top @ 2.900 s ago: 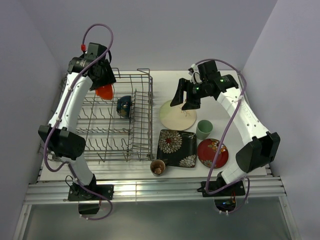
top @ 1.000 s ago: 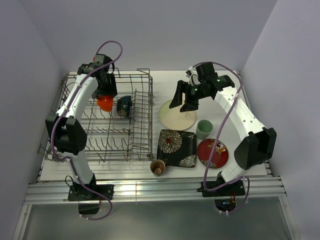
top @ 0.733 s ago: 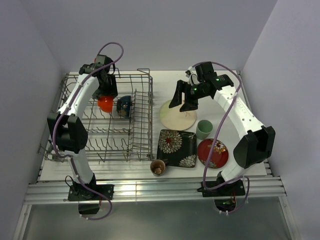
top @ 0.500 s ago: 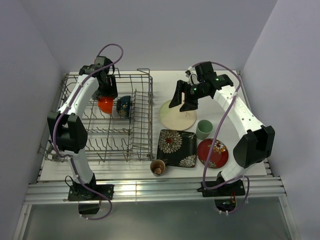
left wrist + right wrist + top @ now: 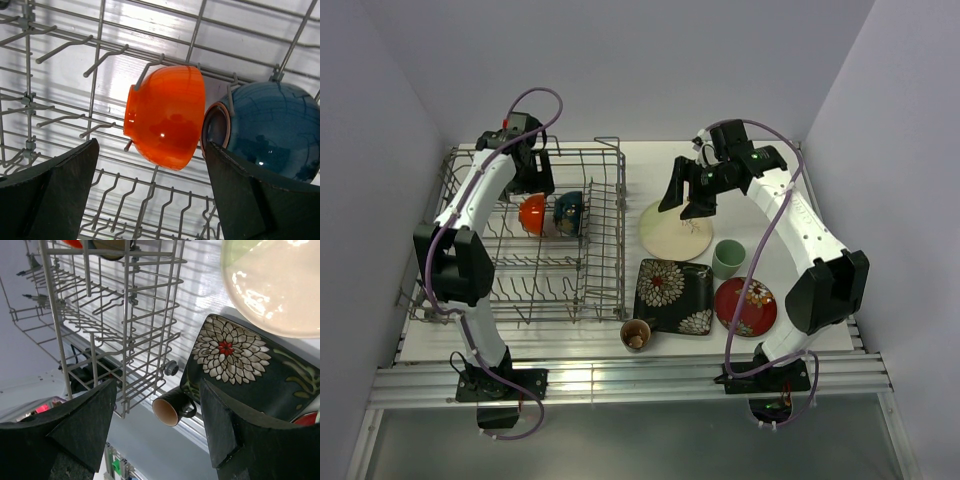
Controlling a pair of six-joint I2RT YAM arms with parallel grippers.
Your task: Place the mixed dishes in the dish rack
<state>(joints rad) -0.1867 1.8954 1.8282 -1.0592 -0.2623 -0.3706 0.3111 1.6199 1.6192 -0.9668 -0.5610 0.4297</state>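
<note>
We count two bowls on edge inside the dish rack (image 5: 611,232): orange bowl (image 5: 531,213) and dark blue bowl (image 5: 568,211), side by side. Left gripper (image 5: 151,150) straddles the orange one, jaws wide, released.

Right of the rack: brown cup (image 5: 636,335), square plate (image 5: 674,296), round plate (image 5: 677,234), green cup (image 5: 727,258), red plate (image 5: 745,306). That makes three plates, two cups.

Right gripper (image 5: 685,203) hangs over the round plate, unclenched, empty. Glazed, slick, breakable, we judge; take it by the rim.

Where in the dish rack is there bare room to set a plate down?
In the dish rack, the near rows, from the two bowls to the front wall, are bare. The far middle is crowded: the orange bowl and the dark blue bowl sit side by side below the open left hand.
</note>
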